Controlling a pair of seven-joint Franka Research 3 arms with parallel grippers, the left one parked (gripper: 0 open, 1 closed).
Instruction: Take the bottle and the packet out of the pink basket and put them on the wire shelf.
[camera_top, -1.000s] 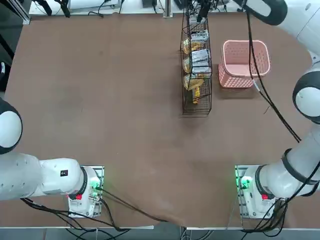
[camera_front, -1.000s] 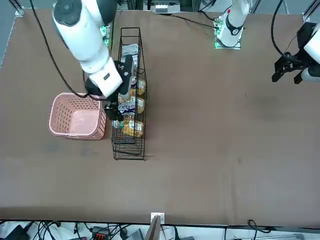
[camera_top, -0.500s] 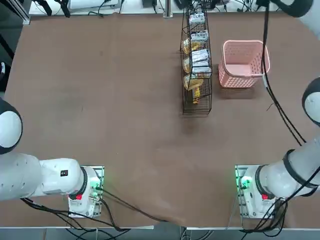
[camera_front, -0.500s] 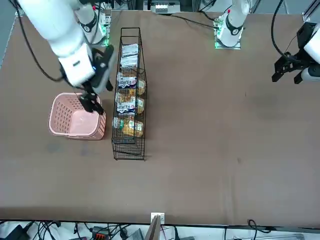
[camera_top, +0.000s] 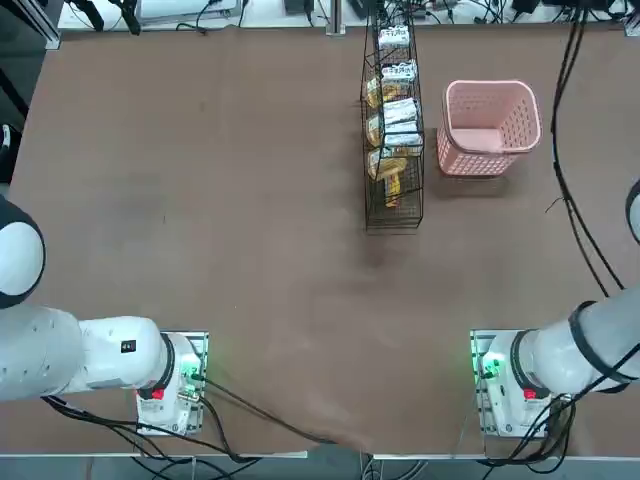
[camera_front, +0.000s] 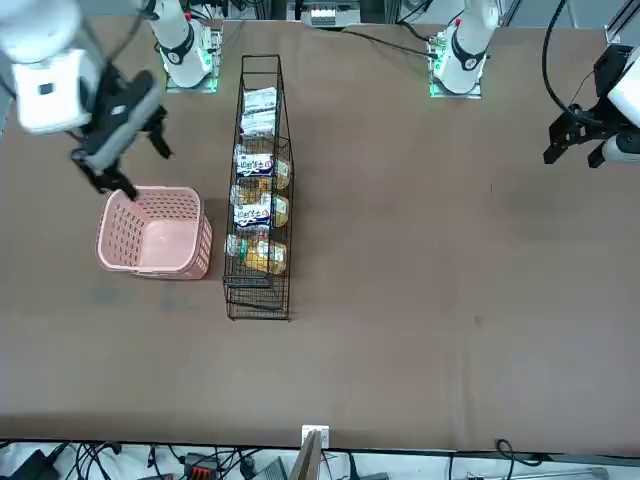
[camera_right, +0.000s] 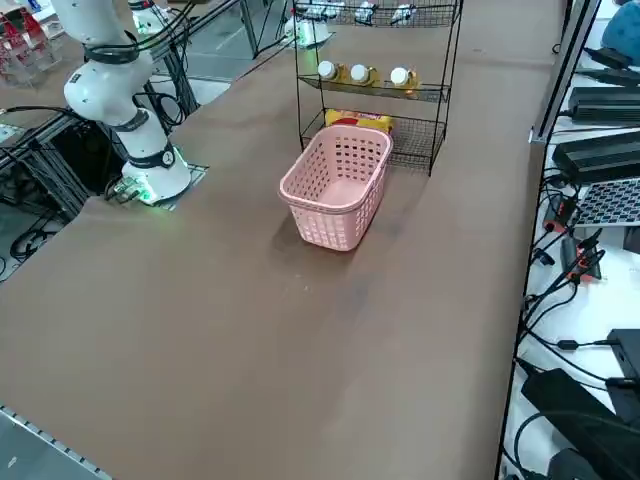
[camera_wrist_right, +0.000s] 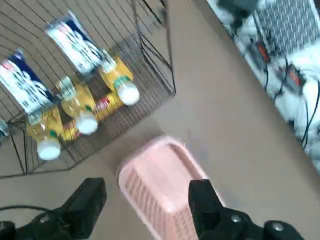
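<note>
Pincer (camera_wrist_right: 147, 186): standing wide, hovering near the pink basket (camera_right: 329, 210). Bottles (camera_wrist_right: 76, 104) and packets (camera_wrist_right: 75, 44): resting on the wire shelf (camera_front: 260, 319), just left of the basket; which are the task's, cannot tell. Probably needing only withdrawal.

Along the far edge of the table (camera_right: 250, 350) there is a white surface (camera_right: 600, 290). On it a laptop (camera_right: 610, 205) shows its keyboard, and just beside it is a long black box (camera_right: 600, 155). Black cables (camera_right: 545, 320) lie there in tangle, near a small red-and-black device (camera_right: 583, 262). A metal profile (camera_front: 308, 460) meets the table's far edge. One yellow packet (camera_right: 358, 121) has some red print.
</note>
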